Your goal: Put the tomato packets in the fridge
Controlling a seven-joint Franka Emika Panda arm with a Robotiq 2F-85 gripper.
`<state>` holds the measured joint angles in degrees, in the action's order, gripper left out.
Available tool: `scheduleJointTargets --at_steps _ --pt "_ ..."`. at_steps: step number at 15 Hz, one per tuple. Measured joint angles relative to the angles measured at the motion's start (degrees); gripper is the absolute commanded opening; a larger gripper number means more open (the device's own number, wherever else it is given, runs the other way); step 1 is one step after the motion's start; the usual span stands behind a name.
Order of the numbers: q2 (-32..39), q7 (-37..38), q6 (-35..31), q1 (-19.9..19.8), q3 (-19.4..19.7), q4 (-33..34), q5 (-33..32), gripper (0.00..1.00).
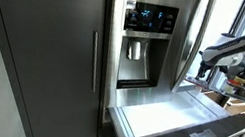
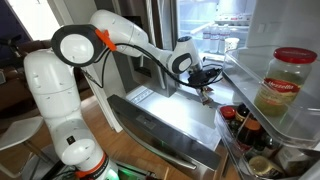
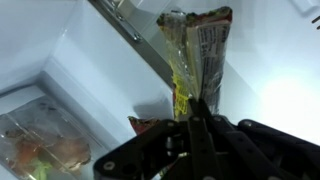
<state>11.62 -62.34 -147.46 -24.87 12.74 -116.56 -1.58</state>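
In the wrist view my gripper (image 3: 200, 103) is shut, and its fingertips pinch the lower edge of a tomato packet (image 3: 198, 45), a silvery sachet with yellow print and dark text that sticks out beyond them. A second, reddish-brown packet (image 3: 146, 124) shows just left of the fingers; I cannot tell whether it is held. Behind them lies the white lining of the fridge drawer (image 3: 60, 70). In both exterior views the gripper (image 1: 207, 69) (image 2: 205, 88) hangs over the far end of the pulled-out drawer (image 1: 170, 113) (image 2: 150, 105) of the silver fridge (image 1: 34, 53).
The fridge's right door stands open, with a big jar (image 2: 284, 82) and bottles (image 2: 246, 124) on its shelves. A clear crisper bin with produce (image 3: 40, 150) sits below. The dispenser (image 1: 138, 51) is on the closed left door. The arm's white base (image 2: 109, 169) stands close by.
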Motion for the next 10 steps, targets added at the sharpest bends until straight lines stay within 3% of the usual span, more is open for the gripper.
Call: scheduleJointTargets --at_steps 4,10 --pt "1.0 -1.4 -3.8 0.9 -0.3 2.0 0.0 0.00" --pt "6.8 -8.3 -15.8 0.9 -2.9 4.8 0.5 0.00"
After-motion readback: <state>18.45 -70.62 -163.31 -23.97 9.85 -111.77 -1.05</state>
